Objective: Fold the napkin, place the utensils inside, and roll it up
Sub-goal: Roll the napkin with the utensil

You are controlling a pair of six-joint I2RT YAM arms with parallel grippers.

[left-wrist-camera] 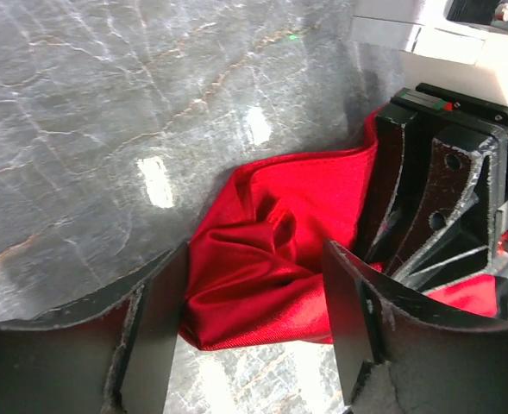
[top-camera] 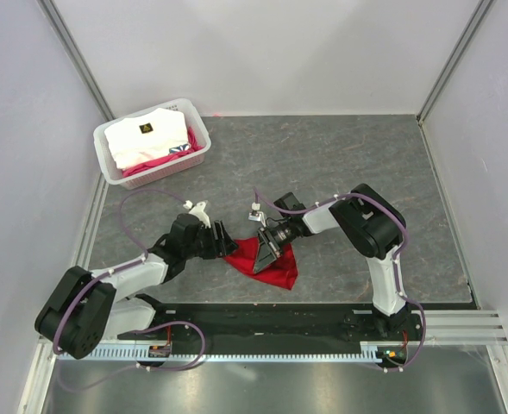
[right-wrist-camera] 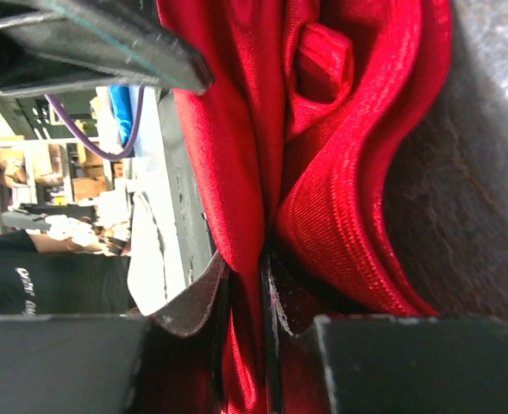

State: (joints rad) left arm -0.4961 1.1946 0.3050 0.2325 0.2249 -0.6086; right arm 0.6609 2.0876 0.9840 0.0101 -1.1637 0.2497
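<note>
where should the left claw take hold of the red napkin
Probably the bunched end nearest it, coming in low from the left. The napkin lies crumpled in thick folds reaching between the tips of the open left claw, and the right claw pinches the opposite side.

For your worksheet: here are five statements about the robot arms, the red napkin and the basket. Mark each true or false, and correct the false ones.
1. The napkin lies flat and neatly folded on the table. False: it is bunched up in loose folds.
2. The right hand is shut on the napkin's cloth. True.
3. The left hand is clamped tight on the napkin. False: it is open, with its fingers apart on either side of the napkin's edge.
4. The white basket at the far left corner of the table holds white and pink fabric. True.
5. The napkin is inside the basket. False: it lies on the table between the two hands.
</note>
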